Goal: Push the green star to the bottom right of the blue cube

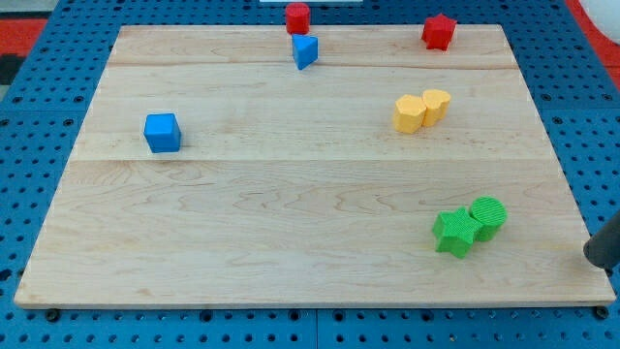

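Observation:
The green star (453, 233) lies at the lower right of the wooden board (291, 233), touching a green cylinder (487, 217) on its right. The blue cube (162, 132) sits far off at the view's left. My rod enters at the right edge of the view, and its tip (592, 258) is right of the green blocks, near the board's right edge, apart from them.
A blue triangular block (305, 51) and a red cylinder (297, 17) sit at the top middle. A red star (438, 31) is at the top right. Two yellow blocks (420, 110) touch each other at the right middle.

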Motion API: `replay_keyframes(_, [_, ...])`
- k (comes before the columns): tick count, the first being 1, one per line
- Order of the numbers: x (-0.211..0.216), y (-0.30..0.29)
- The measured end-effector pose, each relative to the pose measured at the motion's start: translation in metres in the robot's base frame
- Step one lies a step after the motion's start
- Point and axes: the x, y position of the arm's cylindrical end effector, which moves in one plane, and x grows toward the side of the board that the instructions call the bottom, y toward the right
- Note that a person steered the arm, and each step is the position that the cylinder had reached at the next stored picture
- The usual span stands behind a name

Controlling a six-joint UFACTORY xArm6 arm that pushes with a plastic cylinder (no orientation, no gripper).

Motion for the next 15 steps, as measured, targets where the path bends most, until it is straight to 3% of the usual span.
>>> replay_keyframes(3, [0.036,-0.018])
replay_keyframes(8, [-0.077,-0.231])
replay_keyframes(11, [-0.182,-0.377])
replay_keyframes(13, [-0.148,-0.438])
replay_keyframes(15, [-0.141,-0.448])
